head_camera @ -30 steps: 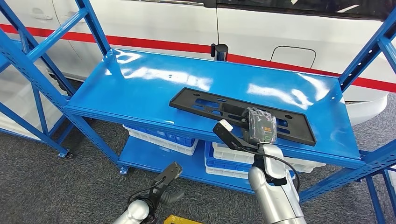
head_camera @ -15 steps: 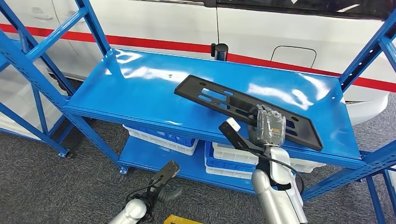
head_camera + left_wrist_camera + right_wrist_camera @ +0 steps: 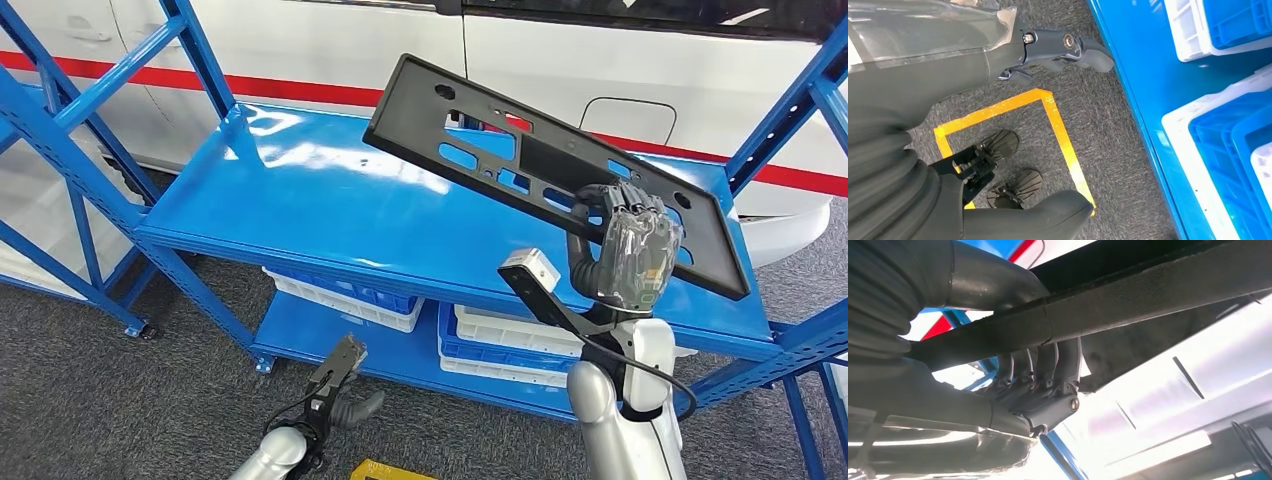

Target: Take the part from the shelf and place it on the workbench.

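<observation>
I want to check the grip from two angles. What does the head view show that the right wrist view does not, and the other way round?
The head view alone shows the whole black part tilted and lifted clear of the blue shelf, with white bins below and the left hand hanging low. The right wrist view alone shows the fingers wrapped over the part's edge from close by. Both show the right hand gripping the part.

Behind the rack stands a white car [image 3: 640, 70] with a red stripe [image 3: 300, 93] along its side and a fuel flap [image 3: 628, 120] set into the panel. White and blue crates [image 3: 345, 297] sit low down, side by side. Grey carpet [image 3: 100, 400] covers the floor, and yellow tape [image 3: 1058, 135] marks a corner on it, close to the crates [image 3: 1218, 30].
</observation>
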Controlling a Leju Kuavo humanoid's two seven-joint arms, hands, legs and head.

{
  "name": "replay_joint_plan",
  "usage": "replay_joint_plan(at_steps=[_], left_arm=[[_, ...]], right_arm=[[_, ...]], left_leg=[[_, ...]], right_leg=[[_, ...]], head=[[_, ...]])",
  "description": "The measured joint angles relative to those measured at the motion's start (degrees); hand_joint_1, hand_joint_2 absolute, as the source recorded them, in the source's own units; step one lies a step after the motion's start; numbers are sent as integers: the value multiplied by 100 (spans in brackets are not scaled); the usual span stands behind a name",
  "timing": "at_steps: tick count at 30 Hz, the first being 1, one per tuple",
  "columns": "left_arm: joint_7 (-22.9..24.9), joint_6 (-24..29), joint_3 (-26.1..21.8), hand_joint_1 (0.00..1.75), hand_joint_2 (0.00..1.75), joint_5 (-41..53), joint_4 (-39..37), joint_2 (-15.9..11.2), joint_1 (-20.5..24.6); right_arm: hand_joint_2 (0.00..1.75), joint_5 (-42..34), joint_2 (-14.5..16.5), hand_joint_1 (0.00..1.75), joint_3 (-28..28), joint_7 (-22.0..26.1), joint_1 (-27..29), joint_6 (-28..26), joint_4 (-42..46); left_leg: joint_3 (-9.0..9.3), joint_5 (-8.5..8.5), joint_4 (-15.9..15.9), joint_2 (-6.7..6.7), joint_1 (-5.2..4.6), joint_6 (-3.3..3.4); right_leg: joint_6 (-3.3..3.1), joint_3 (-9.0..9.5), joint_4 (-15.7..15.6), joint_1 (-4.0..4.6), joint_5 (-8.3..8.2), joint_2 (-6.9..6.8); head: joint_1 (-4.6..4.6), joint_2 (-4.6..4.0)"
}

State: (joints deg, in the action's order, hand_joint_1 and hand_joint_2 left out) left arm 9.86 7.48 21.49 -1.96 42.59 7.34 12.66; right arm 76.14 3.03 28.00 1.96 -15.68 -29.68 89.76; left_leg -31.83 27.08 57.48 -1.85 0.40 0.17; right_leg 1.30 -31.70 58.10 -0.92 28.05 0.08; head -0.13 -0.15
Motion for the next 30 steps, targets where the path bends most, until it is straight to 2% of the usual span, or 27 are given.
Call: replay_joint_plan(at_steps=[12, 16, 21, 28, 30], left_arm=[[-87, 21, 0, 0, 175, -117, -114, -64, -83], [-187, 17, 0, 0, 175, -239, -172, -78, -101], [-333, 19, 0, 0, 175, -392, -271, -102, -165], [-561, 133, -5, 0, 175, -540, -328, -208, -351], [-586, 161, -9, 0, 175, -551, -329, -225, -377]], right_arm=[[175, 37, -27, 175, 43, 76, -29, -134, 249], [175, -155, -56, 175, 59, 160, 17, -256, 474], [175, -880, -147, 175, 76, 436, 217, -496, 980], [175, -2918, -309, 175, 17, 1330, 1074, -741, 1916], [175, -3154, -314, 175, -5, 1453, 1194, -737, 2021]], left_leg=[[-3, 0, 1, -1, -1, 0], [-2, 0, 1, -1, -1, 0], [-17, 2, 14, -2, -3, 2], [-43, 40, 65, -4, -21, 59], [-45, 46, 71, -4, -26, 71]], right_leg=[[0, -1, 0, -1, 0, -1], [0, -1, 0, -1, 0, -1], [3, 0, -1, -37, -1, -1], [17, -1, -4, -65, -4, -1], [23, -1, -6, -71, -6, -1]], head=[[0, 0], [0, 0], [-2, 0], [-2, 0], [-2, 0]])
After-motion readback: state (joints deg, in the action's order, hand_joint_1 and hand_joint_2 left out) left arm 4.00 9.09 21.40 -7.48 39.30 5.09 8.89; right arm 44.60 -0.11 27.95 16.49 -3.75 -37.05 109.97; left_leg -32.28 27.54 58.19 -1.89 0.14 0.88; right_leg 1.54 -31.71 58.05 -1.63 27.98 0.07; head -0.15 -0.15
